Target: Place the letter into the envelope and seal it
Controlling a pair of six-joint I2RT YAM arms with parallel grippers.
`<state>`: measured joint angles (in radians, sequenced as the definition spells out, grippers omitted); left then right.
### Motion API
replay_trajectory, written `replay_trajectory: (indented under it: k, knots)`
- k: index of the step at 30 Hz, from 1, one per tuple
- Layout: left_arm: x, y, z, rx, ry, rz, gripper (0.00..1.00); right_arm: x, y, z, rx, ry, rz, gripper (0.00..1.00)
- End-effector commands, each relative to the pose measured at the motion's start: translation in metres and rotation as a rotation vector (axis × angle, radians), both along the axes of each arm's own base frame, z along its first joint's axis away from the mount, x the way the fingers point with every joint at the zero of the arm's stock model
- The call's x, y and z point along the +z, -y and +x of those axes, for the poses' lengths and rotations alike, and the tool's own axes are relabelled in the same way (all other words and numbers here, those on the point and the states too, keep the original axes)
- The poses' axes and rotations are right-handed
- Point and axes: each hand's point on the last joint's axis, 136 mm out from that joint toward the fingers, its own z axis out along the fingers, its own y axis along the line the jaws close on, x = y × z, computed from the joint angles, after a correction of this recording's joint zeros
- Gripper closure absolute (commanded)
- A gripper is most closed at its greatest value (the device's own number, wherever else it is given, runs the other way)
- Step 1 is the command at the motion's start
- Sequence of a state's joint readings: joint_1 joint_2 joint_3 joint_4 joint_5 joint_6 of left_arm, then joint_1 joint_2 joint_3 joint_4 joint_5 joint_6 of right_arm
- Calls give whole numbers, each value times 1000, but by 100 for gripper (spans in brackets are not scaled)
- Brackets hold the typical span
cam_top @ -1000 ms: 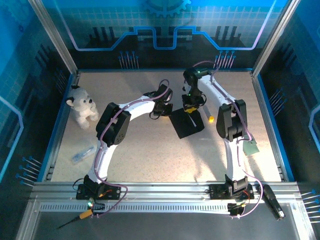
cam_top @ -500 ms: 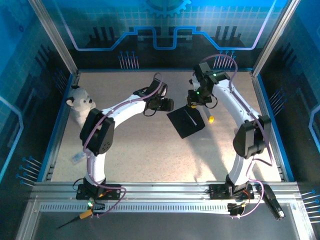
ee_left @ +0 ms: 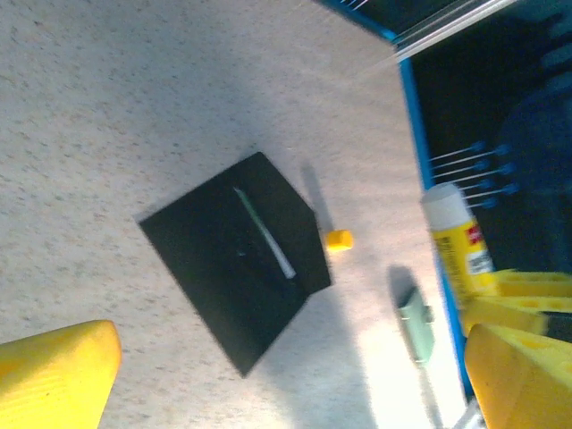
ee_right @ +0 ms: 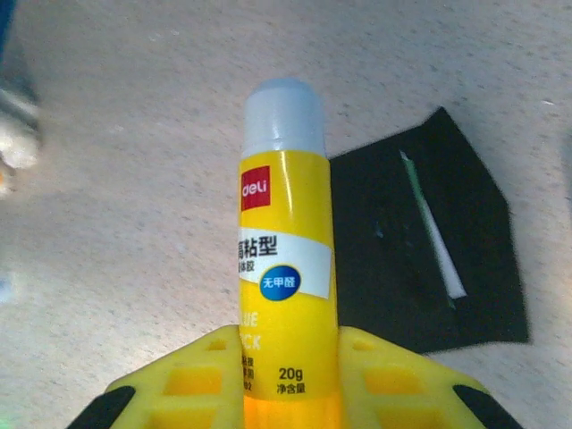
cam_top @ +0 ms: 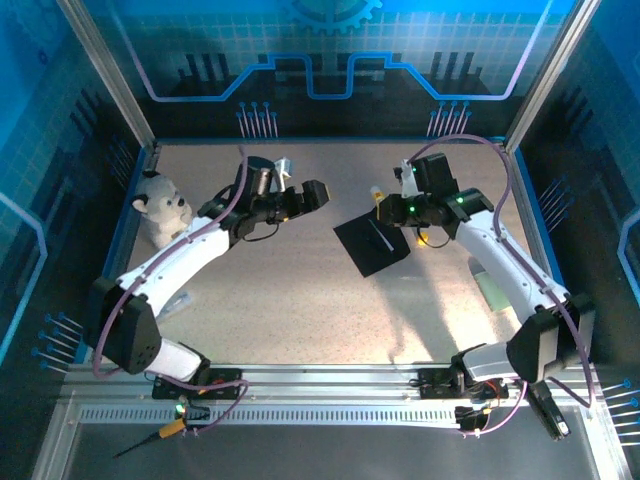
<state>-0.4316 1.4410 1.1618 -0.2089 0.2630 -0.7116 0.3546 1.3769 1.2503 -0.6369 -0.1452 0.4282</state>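
Change, left arm: the left gripper (cam_top: 312,192), pressed shut at the envelope's left edge a second ago, is now being carried up and away to the left, and its jaws are being held wide apart with nothing between them.
Change, right arm: the right gripper (ee_right: 288,357), earlier hung over the envelope's far edge, is now being kept just beyond the envelope's far right corner.
Unchanged: the envelope (cam_top: 372,243) is being left at the same place on the table (cam_top: 300,300).
Left arm pose: the arm is being stretched out from its base towards the table's middle, with the wrist turned so that the envelope is being looked at from a distance between the yellow fingers (ee_left: 55,368).
Right arm pose: the arm is being bent at the elbow on the right side, the forearm being aimed left towards the envelope.
Right jaws: they are being clenched on the glue stick (ee_right: 284,268), whose uncapped end is being pointed outward from the fingers.
The envelope: it is being left flat, apart from both grippers.
The letter (ee_right: 433,228): a thin pale strip is being shown along the envelope's flap line, the rest being covered.
Nearby: a small yellow cap (ee_left: 338,239) is being left just beside the envelope's right corner.
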Motion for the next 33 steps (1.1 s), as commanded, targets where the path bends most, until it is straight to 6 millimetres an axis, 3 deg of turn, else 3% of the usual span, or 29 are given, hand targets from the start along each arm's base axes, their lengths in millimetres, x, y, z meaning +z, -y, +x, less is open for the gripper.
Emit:
replay_trajectory:
  k: [1,12,23,33]
  knots:
    - [23,13,-14,-40,-22,-219,1,28,-32,8,59,133,175,100]
    - [26,21,-25,-88,-2,-356,8,53,-82,-5,186,262,304,98]
    - [37,24,-21,-93,39,-409,11,41,-120,-12,261,202,339,98]
    - [28,30,-15,-89,20,-432,22,40,-142,-19,294,205,363,98]
